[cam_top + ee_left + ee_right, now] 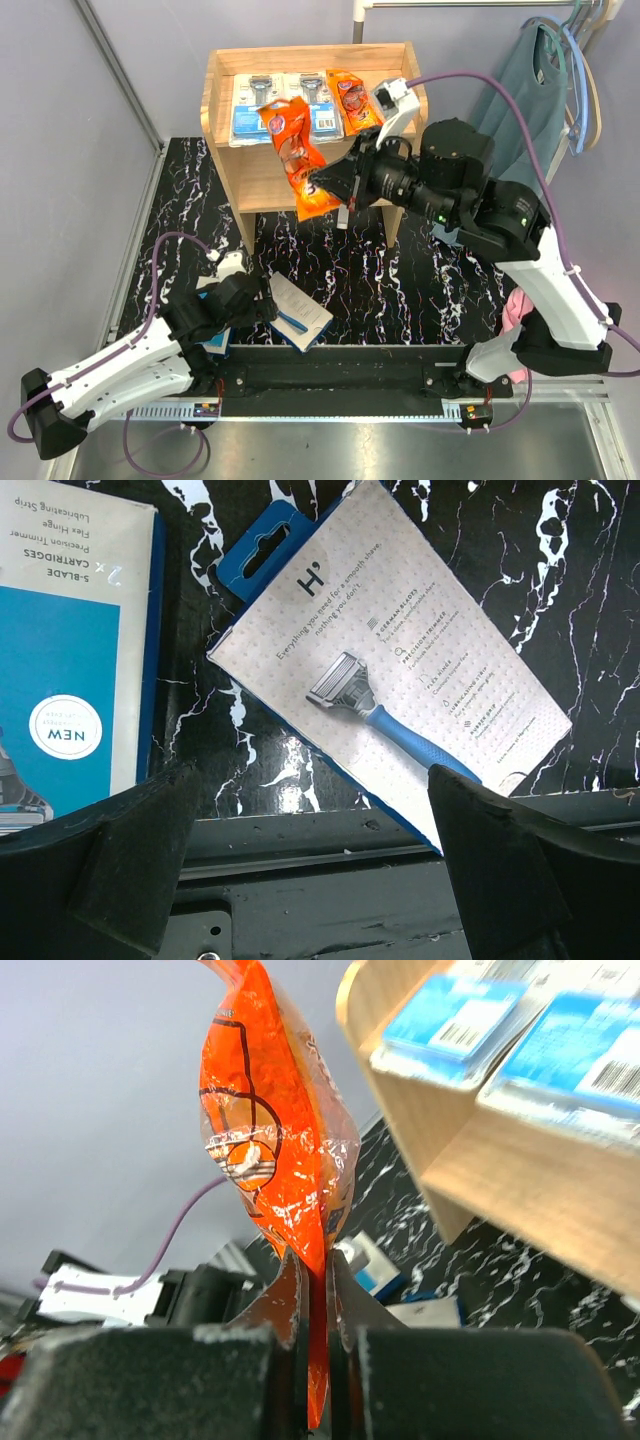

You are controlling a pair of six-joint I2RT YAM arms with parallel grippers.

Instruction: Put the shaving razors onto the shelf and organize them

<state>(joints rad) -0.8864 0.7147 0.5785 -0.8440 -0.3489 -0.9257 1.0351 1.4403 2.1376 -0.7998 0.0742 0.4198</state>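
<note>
Between the jaws of the right tool (318, 1275), an orange packet (275, 1130) sticks out.

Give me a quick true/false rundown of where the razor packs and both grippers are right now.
1. The right gripper is shut on an orange packet. True.
2. The two blister packs lie on the table. False: they lie on the shelf's top tier.
3. The left gripper is open, holding nothing. True.
4. The white razor box below the left gripper is on the shelf. False: it lies on the black marbled table.
5. A second orange packet lies on the shelf. True.
</note>
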